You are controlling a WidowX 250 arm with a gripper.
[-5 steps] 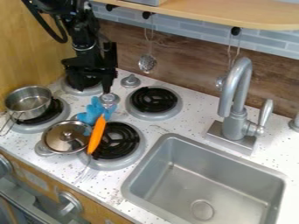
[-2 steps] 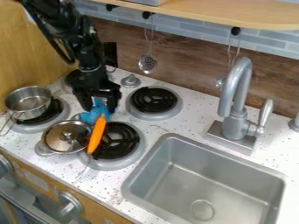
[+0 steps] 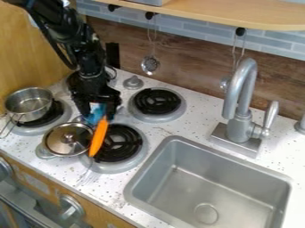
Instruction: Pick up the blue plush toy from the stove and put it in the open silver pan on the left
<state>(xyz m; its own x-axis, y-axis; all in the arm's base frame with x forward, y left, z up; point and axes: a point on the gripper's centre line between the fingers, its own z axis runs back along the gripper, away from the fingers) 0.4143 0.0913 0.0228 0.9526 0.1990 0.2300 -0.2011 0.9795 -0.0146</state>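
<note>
white worktop (image 3: 164,129) with little dark dots runs along a brown wood wall (image 3: 191,71), and blue-grey tiles (image 3: 125,17) sit higher up. i have my black pincer (image 3: 98,110) hanging low over the left part of the worktop, between the black rings of the cookers. it is right at a blue thing (image 3: 95,116), which i see partly hidden under it. i cannot tell if my pincer is apart, together or clamped on the blue thing.

just in front of that is a long orange thing (image 3: 99,137), pointing at the front edge. it lies partly over the front right ring (image 3: 125,144). beside it, nearer the left edge, i see a small pot with a shiny lid (image 3: 60,137). a fork (image 3: 90,172) is close to the front edge.

a shiny pot with no lid (image 3: 28,104) sits on the front left ring (image 3: 51,116), by the left edge. the back right ring (image 3: 157,102) is near the back edge, and a small grey knob (image 3: 133,82) is beside it. a big grey sink (image 3: 173,167) is set in the right part, with a grey tap (image 3: 241,109) behind it. a spoon with holes (image 3: 150,65) hangs on the wall.
</note>
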